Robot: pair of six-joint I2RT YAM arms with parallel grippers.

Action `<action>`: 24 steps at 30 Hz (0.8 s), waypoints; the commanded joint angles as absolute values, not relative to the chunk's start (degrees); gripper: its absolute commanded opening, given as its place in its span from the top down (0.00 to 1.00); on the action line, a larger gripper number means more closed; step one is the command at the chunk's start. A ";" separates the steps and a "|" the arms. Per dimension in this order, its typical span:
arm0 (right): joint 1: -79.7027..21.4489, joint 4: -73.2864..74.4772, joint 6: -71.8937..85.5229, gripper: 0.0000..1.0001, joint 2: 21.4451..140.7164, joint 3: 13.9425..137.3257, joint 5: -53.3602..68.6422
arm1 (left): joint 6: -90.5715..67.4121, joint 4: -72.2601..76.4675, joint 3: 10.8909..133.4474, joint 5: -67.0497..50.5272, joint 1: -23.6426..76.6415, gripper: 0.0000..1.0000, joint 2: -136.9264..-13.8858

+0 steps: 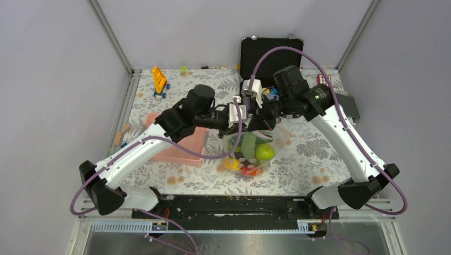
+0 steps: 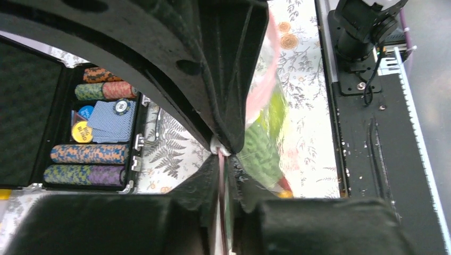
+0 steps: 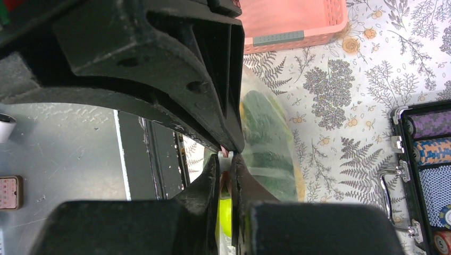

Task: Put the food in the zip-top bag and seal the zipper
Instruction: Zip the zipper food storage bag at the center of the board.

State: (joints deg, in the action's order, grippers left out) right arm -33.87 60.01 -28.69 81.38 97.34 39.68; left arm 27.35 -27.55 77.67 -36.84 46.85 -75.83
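The clear zip-top bag [image 1: 254, 151] hangs at the table's middle with its mouth lifted. It holds the food: a lime-green round fruit [image 1: 264, 152], a green leafy piece [image 1: 248, 143], and yellow and red-orange pieces [image 1: 245, 169] at the bottom. My left gripper [image 1: 240, 113] and right gripper [image 1: 259, 116] meet tip to tip over the mouth. My left gripper [image 2: 225, 164] is shut on the pink zipper [image 2: 222, 202], with the bag [image 2: 266, 133] beside it. My right gripper [image 3: 225, 162] is shut on the zipper at its white slider [image 3: 224, 158], above the bag [image 3: 268, 149].
A pink latticed basket [image 1: 197, 139] lies left of the bag under my left arm and shows in the right wrist view [image 3: 292, 21]. A black case [image 1: 271, 50] with poker chips [image 2: 90, 154] stands open at the back. A yellow toy [image 1: 159, 79] lies at the back left.
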 commanded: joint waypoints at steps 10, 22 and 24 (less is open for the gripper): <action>-34.50 59.68 -30.35 1.00 81.59 100.72 38.63 | 31.18 -19.98 66.58 -36.96 48.78 1.00 -68.90; -34.11 71.52 -38.20 1.00 80.81 102.32 24.92 | 22.18 -31.41 73.27 -16.47 48.69 1.00 -74.89; -33.43 71.94 -38.80 1.00 79.22 100.55 22.37 | 21.94 -25.99 69.59 -12.00 48.70 1.00 -72.66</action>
State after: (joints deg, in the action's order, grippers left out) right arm -35.09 65.25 -34.70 83.42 101.38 32.29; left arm 24.18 -22.35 74.06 -25.15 49.76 -74.67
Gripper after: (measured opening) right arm 0.060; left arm 0.014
